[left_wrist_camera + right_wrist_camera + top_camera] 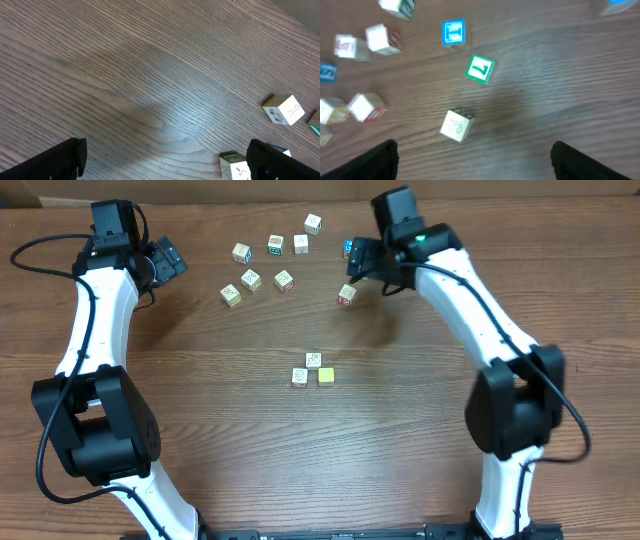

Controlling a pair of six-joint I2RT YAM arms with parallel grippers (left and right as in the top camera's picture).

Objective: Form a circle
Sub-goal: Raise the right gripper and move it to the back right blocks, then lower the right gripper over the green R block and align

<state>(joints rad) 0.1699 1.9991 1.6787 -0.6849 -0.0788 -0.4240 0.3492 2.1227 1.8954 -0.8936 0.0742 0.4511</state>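
The circle [313, 370] is a tight clump of three tiny cubes at the table's middle: a whitish one, a red-marked white one and a yellow one. Neither wrist view shows it. My right gripper [362, 262] hovers at the back right, open and empty, just behind a loose red-marked cube [347, 295]. In the right wrist view the right gripper [475, 167] has a white cube [457, 125] just ahead of its wide jaws. My left gripper [170, 260] is open at the back left. In the left wrist view the left gripper [167, 165] holds nothing; a cube [234, 166] lies by its right finger.
Several loose picture cubes [276, 245] are scattered across the back of the table between the two grippers. A green "7" cube [480, 68] and a blue "T" cube [453, 32] lie ahead of the right gripper. Another white cube [283, 109] lies right of the left gripper.
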